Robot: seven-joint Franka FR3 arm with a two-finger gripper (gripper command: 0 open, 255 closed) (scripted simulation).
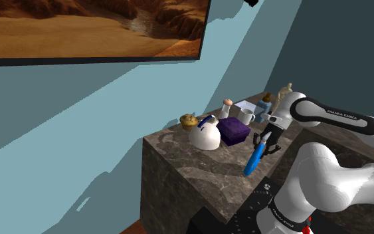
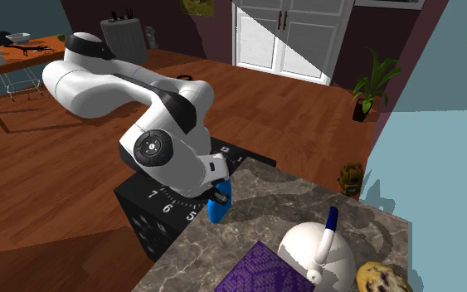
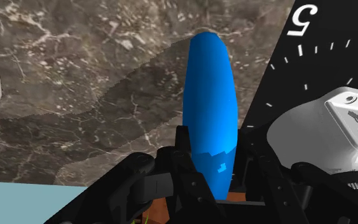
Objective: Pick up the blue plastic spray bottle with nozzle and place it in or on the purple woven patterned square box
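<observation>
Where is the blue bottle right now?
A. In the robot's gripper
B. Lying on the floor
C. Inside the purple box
A: the gripper clasps the blue bottle between its black fingers, and the bottle is apart from the purple box.

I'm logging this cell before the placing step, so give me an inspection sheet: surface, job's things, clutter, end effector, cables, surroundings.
Surface: dark marbled stone counter, next to the robot's stand.
Job's things: blue smooth spray bottle, tilted, in the end effector's grip near the counter's edge; purple woven square box on the counter beside the kettle.
Clutter: white kettle with blue handle; brown muffin; white mug; small bottles at the back.
End effector: black two-finger end effector, shut on the bottle.
Cables: nothing seen.
Surroundings: teal wall; framed desert picture; wooden floor; white double doors; potted plant.
</observation>
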